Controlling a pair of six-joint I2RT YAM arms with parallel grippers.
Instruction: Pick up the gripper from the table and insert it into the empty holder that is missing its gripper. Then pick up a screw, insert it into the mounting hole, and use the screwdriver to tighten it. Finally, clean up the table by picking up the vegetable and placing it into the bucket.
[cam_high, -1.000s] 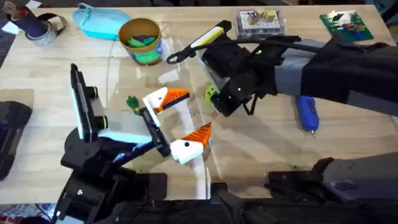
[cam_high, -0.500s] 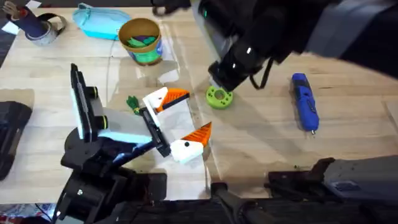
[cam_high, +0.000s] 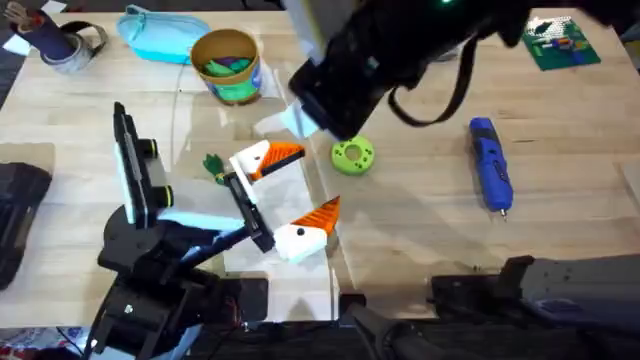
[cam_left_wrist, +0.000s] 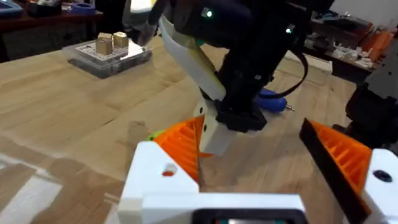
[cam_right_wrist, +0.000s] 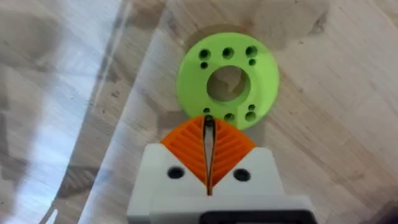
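Right gripper (cam_right_wrist: 208, 158) clenched on a tiny screw above green ring (cam_right_wrist: 227, 81), we figure aiming for a hole | left gripper (cam_high: 288, 192) released, idle | screwdriver (cam_high: 491, 164) parked right of centre

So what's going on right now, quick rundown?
Right gripper shut, above green ring part. Left gripper open, empty. Blue screwdriver lying on table, untouched. Bucket holds green items.

Light-blue pouch (cam_high: 158, 36), tape roll (cam_high: 78, 45), green circuit board (cam_high: 558, 42)
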